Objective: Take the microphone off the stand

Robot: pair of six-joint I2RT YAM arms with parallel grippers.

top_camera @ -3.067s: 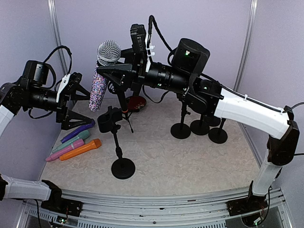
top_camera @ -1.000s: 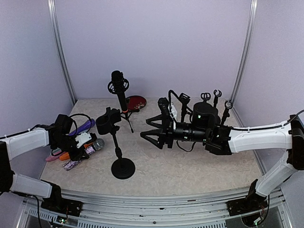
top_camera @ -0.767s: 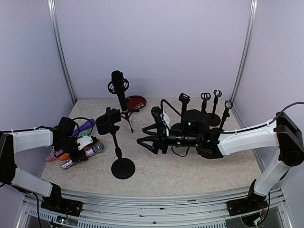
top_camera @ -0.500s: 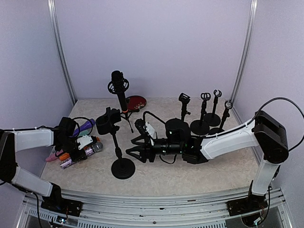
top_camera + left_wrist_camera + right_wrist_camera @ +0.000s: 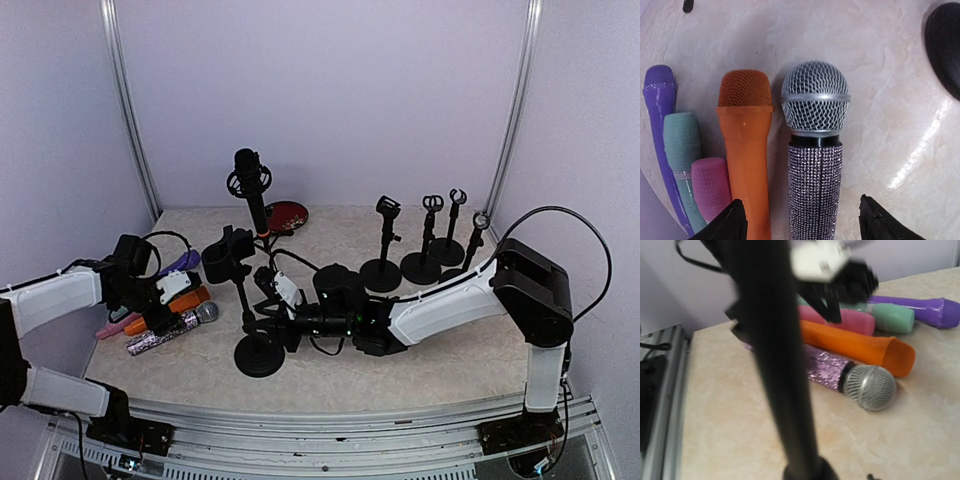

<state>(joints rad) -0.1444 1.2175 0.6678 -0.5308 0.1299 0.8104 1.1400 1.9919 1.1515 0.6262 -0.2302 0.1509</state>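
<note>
Left gripper (image 5: 799, 222) open over glitter microphone (image 5: 814, 150) lying beside orange mic (image 5: 746, 145) — off the stand (image 5: 252, 320). Right gripper (image 5: 262, 322) at the pole, closure unclear — risk of toppling it.

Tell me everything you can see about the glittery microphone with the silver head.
The glittery microphone has a round silver mesh head, a plain silver band around it, a black collar below, and a handle covered in small lilac sparkling stones. It lies flat on the pale table, at the left side, out of any stand. It is the outermost of a row of microphones, with the orange microphone right beside it. The left end effector is open, one finger on each side of the handle, not gripping it.
</note>
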